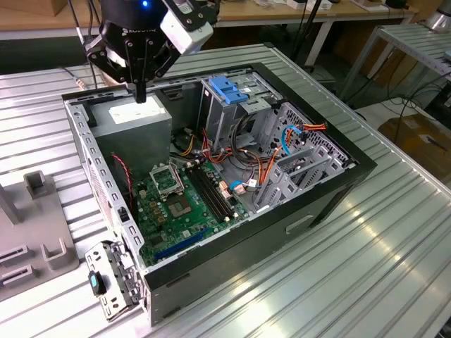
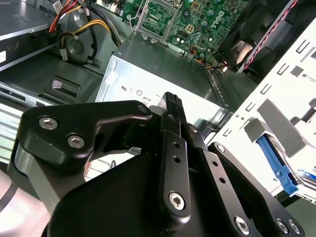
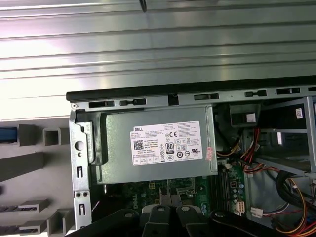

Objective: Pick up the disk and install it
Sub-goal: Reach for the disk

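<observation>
one risk is seen: the gripper (image 1: pixel 141 97), pressed together and empty, is hung just over the power supply (image 1: pixel 141 130), so its casing could be struck.

Power supply (image 3: pixel 116 170) label (image 3: pixel 166 142): fine print, likely ratings

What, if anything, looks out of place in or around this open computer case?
A metal bracket with a blue tab hangs swung outward, tilted, off the near corner of the case. Otherwise nothing looks spilled or damaged.
</observation>
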Available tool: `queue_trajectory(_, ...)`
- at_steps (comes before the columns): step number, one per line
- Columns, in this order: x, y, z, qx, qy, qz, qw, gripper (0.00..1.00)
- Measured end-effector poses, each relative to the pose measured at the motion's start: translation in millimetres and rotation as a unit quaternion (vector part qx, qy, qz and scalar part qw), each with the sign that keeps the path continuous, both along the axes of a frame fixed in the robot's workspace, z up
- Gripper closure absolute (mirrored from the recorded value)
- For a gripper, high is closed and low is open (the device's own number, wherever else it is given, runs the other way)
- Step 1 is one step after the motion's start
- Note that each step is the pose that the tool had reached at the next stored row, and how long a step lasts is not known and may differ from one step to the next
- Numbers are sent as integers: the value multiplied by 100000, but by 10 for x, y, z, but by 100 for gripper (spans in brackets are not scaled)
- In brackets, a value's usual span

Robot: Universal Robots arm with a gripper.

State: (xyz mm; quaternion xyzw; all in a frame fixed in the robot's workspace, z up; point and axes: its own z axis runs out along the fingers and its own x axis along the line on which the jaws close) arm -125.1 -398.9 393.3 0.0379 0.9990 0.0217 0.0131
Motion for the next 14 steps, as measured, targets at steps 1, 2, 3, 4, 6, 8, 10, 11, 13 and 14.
queue_trajectory(1,-8,0,0,-2,-3,5,100000,89)
queue_trajectory(2,-18,0,0,0,-2,6,100000,89)
queue_trajectory(3,-26,0,-1,0,-2,7,100000,89)
queue_trajectory(4,-30,0,-1,0,-2,8,100000,89)
queue_trajectory(6,-40,0,-1,1,-2,9,100000,89)
queue_trajectory(8,-54,0,-1,-1,-2,8,100000,89)
queue_trajectory(10,-64,0,-1,3,-4,6,100000,89)
queue_trajectory(11,-73,0,-2,0,-2,4,100000,89)
queue_trajectory(13,-85,0,-2,2,-4,7,100000,89)
queue_trajectory(14,-92,0,-2,0,-3,5,100000,89)
